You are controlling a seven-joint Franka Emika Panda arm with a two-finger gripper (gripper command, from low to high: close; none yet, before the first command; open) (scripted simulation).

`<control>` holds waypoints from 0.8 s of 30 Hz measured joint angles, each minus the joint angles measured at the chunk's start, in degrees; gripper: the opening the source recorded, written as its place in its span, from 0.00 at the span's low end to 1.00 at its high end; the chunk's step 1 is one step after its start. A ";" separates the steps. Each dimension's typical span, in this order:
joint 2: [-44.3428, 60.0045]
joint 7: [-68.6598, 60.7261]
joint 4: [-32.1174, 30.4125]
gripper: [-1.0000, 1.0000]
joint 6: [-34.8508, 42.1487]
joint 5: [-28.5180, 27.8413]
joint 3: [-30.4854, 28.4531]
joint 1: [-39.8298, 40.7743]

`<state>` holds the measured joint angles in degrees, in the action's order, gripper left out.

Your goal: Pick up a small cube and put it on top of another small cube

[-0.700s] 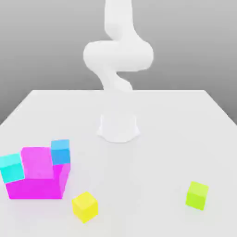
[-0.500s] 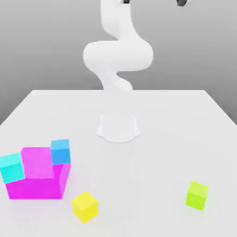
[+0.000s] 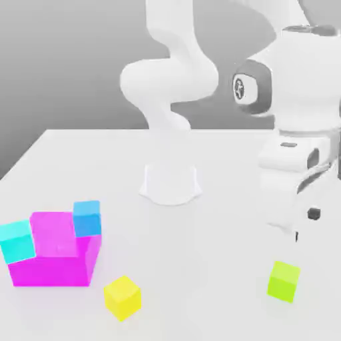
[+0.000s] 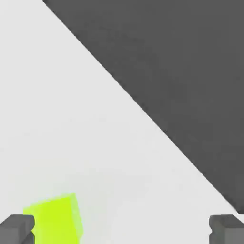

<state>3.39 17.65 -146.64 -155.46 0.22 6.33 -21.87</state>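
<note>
The small lime-green cube point(image 3: 284, 281) rests on the white table near the front at the exterior view's right. My gripper point(image 3: 304, 225) hangs just above and slightly behind it, apart from it. In the hand view the dark fingertips point(image 4: 17, 228) stand wide apart, so the gripper point(image 4: 121, 231) is open with nothing held. There the lime-green cube point(image 4: 55, 220) lies on the table close to one fingertip. Other small cubes are a yellow one point(image 3: 122, 296), a cyan one point(image 3: 16, 241) and a blue one point(image 3: 87, 218).
A large magenta block point(image 3: 56, 250) sits at the exterior view's front left, with the cyan and blue cubes on top of it. The arm's white base point(image 3: 170, 183) stands mid-table. The table edge point(image 4: 143, 112) runs near the lime-green cube, with dark floor point(image 4: 181, 62) beyond.
The arm has swung down into view at the exterior view's right, bringing the hand low over the lime-green cube. No cube has moved.
</note>
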 joint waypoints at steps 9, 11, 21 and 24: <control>17.97 1.10 0.20 0.00 -12.23 -6.63 -2.56 -4.04; 17.97 1.11 0.20 0.00 -12.23 -6.64 -2.56 -4.04; 8.88 -0.84 -1.58 0.00 -4.87 -4.06 -0.46 -2.54; 5.11 -3.66 -1.33 0.00 -1.29 -3.96 -2.48 0.86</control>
<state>8.50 13.99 -147.97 -156.75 -3.75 3.85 -21.01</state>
